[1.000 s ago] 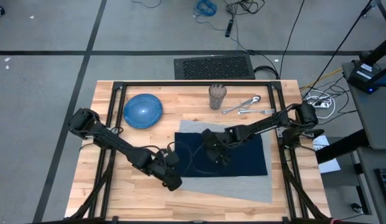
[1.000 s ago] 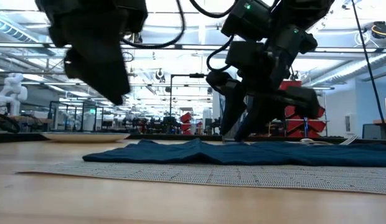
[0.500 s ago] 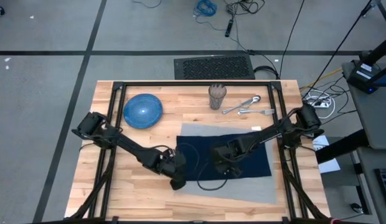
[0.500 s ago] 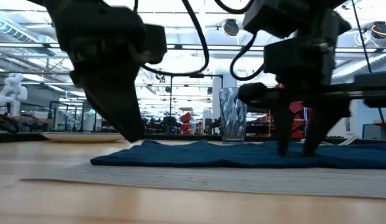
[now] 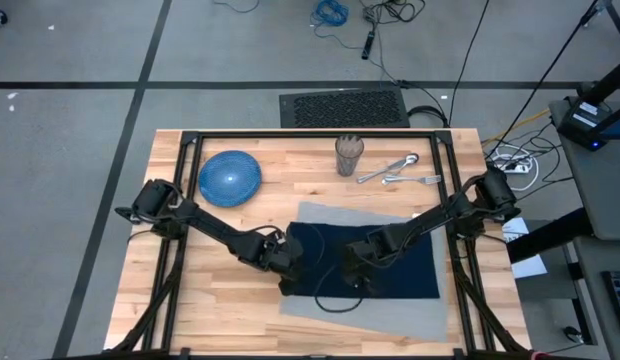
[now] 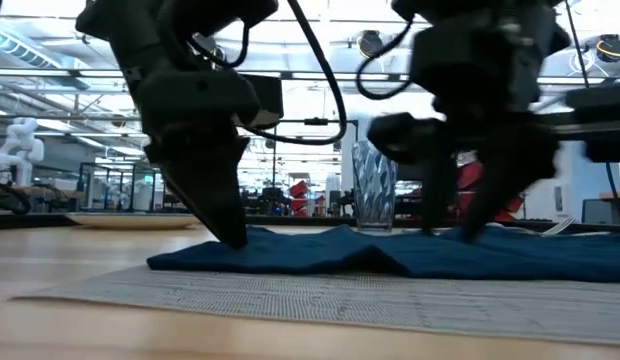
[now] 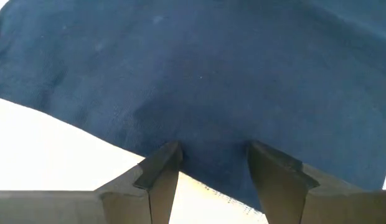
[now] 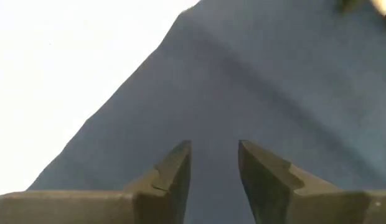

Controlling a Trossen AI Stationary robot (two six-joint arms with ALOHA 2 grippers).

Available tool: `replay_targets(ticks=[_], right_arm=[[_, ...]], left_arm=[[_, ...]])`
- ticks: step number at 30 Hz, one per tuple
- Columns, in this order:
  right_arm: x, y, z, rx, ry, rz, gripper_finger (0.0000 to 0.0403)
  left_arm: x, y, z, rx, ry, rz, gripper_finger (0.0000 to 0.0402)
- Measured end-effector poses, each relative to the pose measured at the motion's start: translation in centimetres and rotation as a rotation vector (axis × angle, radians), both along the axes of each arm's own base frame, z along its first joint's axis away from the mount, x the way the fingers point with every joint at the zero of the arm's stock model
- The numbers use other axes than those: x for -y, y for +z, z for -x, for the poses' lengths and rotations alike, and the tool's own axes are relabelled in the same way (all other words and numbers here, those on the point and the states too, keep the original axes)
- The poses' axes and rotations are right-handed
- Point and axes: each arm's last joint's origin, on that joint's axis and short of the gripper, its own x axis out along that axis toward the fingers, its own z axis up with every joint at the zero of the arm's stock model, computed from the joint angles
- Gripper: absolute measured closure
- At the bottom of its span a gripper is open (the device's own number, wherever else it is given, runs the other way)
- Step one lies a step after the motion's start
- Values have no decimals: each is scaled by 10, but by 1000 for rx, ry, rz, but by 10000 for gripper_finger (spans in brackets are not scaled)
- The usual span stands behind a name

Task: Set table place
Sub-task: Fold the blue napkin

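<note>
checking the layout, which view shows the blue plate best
The high view: the blue plate shows whole on bare table, left of the glass. The low view shows only its rim edge-on; neither wrist view shows it.

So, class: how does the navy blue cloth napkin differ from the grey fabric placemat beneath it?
The navy blue cloth napkin is smaller and rumpled into folds; the grey fabric placemat is wider, paler and lies flat. The napkin rests on the placemat, which rests on the wooden table. Both are rectangular cloths.
</note>
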Motion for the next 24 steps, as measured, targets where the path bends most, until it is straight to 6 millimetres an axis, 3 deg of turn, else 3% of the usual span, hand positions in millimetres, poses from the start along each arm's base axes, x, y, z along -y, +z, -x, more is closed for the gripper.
replay_targets(ticks=[9,19,24], right_arm=[[27,6,-14,85,-80,-17,282],[35,30,20,-132,-222,-32,282],[27,28,32,-242,-271,-29,282]], left_arm=[[-7,-1,6,-67,17,-72,228],[-4,26,2,29,-10,-103,228],[-3,32,-3,59,-21,-99,228]])
